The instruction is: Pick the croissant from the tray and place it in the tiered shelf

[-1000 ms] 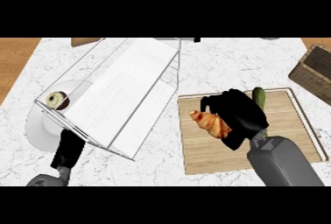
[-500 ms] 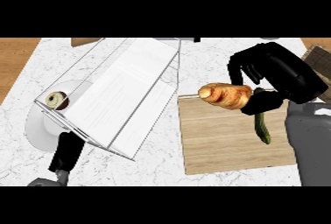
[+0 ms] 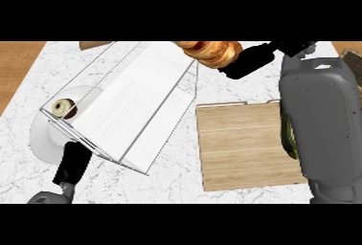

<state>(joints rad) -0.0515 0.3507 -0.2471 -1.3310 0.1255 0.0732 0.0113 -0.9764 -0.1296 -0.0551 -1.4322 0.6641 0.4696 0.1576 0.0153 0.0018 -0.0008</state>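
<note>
Lifting higher than half a second ago, my right hand [image 3: 247,60] clasps the golden-brown flaky croissant [image 3: 210,51] above the clear tiered shelf's [image 3: 134,107] far edge; the light wooden tray [image 3: 244,146] holds a green vegetable [image 3: 288,139].

There is one view. It looks from the robot's head, steeply down on the white counter [image 3: 176,186]. It sits close, so the right forearm [image 3: 322,124] fills much of the right side and hides part of the wooden tray [image 3: 240,143]. The tiered shelf [image 3: 134,105] fills the left and middle. The far counter edge lies beyond the top. No second view shares the scene.
</note>
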